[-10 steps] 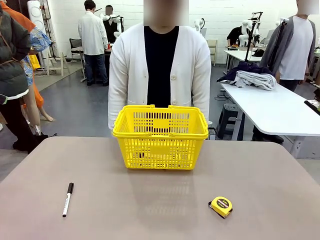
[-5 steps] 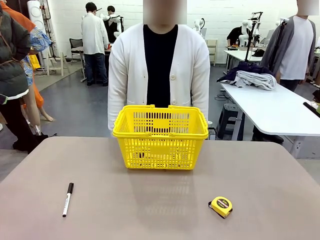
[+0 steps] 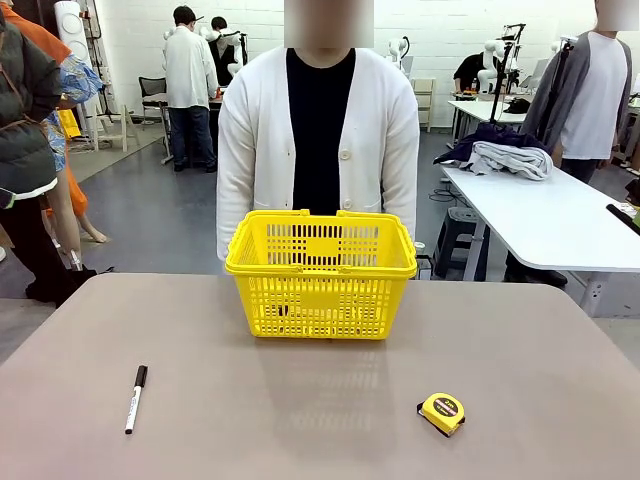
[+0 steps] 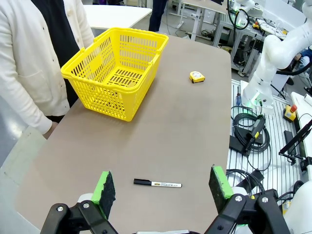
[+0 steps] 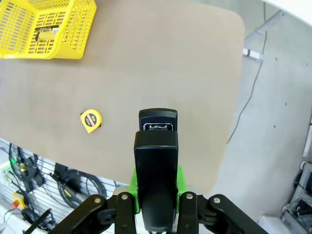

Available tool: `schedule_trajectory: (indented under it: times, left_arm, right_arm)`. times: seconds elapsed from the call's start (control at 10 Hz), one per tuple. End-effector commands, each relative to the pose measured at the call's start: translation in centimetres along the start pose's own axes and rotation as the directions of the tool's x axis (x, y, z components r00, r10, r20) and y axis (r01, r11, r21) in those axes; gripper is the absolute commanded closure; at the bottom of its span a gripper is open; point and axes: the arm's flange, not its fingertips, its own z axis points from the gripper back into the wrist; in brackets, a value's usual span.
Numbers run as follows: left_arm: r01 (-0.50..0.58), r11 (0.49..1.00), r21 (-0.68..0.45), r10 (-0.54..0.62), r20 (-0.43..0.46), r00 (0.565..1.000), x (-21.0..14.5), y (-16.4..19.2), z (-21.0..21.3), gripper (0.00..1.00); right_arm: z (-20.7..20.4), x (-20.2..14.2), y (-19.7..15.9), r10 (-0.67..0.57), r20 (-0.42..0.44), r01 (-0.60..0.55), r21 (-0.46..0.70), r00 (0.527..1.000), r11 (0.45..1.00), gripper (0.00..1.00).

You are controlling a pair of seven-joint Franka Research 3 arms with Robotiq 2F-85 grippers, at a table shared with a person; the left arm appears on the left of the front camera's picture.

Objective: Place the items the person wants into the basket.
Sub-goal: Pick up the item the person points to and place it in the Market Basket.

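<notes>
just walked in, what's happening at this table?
The right pincer is shut on a long black stapler, held up above the table. The left pincer is open and empty, held up short of the white marker. A person in a white cardigan stands at the far side behind the yellow basket, which already has something dark lying in it. A yellow tape measure lies on the table, untouched.

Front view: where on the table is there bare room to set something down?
Bare table runs broadly between the marker on the left and the tape measure on the right, up to the basket. Both far corners beside the basket are bare too. Nowhere crowded.
</notes>
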Motion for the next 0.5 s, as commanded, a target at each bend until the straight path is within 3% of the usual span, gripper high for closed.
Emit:
schedule_trajectory:
  times: [0.0,0.4]
  left_arm:
    - [0.024,1.000,0.001,-0.024,0.016,1.000,-0.2,0.1,0.1,0.00]
    - [0.024,1.000,0.001,-0.024,0.016,1.000,-0.2,0.1,0.1,0.00]
  right_arm:
    - [0.8,3.7,2.6,0.206,0.028,-0.205,-0.035,0.978,0.978,0.69]
    - [-0.1,16.8,14.9,0.544,-0.065,-0.548,-0.080,0.836,0.833,0.69]
